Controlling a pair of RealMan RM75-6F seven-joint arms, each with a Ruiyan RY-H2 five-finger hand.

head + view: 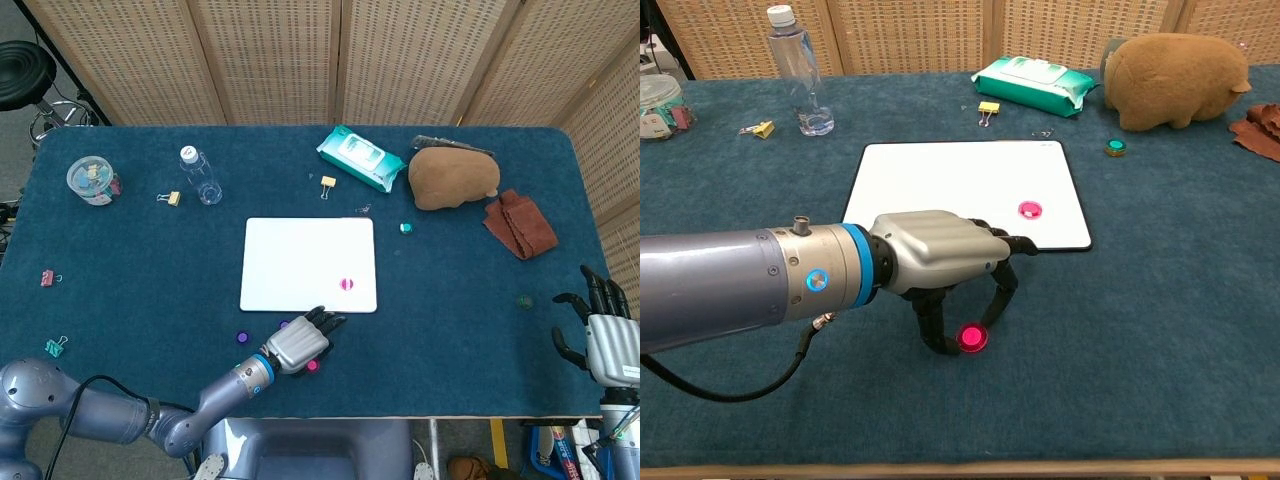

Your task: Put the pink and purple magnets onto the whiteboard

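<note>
The left hand's (940,262) fingers (998,300) pinch a pink magnet (972,338) against the thumb, low over the blue worktop (1160,300) just near of the whiteboard (950,180), where another pink magnet (1030,210) lies toward its right near corner. Only the head view shows a purple magnet (241,338) on the worktop left of that hand, and the right hand (605,340) at the near right edge, fingers spread and holding nothing.
</note>
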